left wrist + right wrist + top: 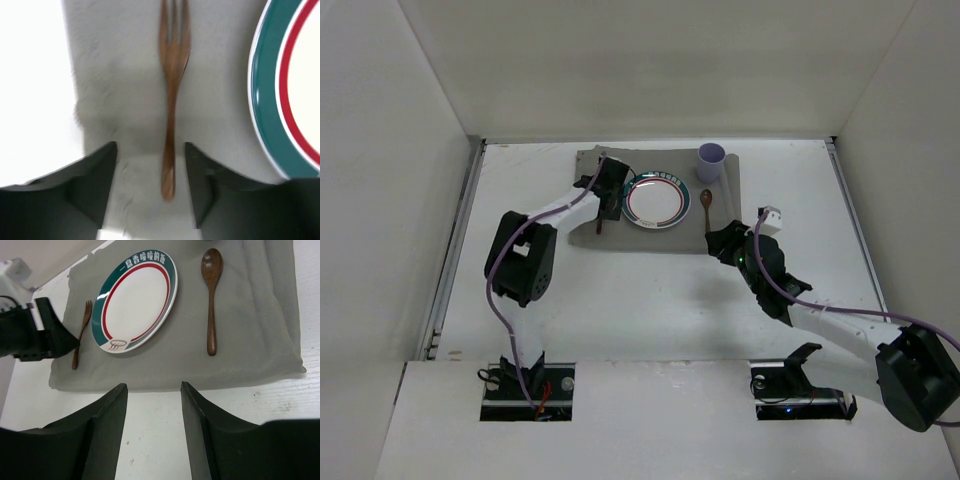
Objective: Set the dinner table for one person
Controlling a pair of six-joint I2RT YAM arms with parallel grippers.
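Observation:
A grey placemat [740, 215] lies at the back of the white dinner table [650, 300]. On it sit a white plate [656, 200] with a green and red rim, a wooden spoon [706, 205] to its right and a wooden fork [172, 75] to its left. My left gripper [150, 150] hovers open over the fork's handle end, its fingers either side of the handle without touching. My right gripper [154, 387] is open and empty above bare table just in front of the placemat's [250, 315] near edge, facing the plate [135, 300] and spoon [211, 300].
A lilac cup [711, 160] stands upright on the placemat's back right corner. White walls close in the table on the left, back and right. A metal rail [455, 260] runs along the left edge.

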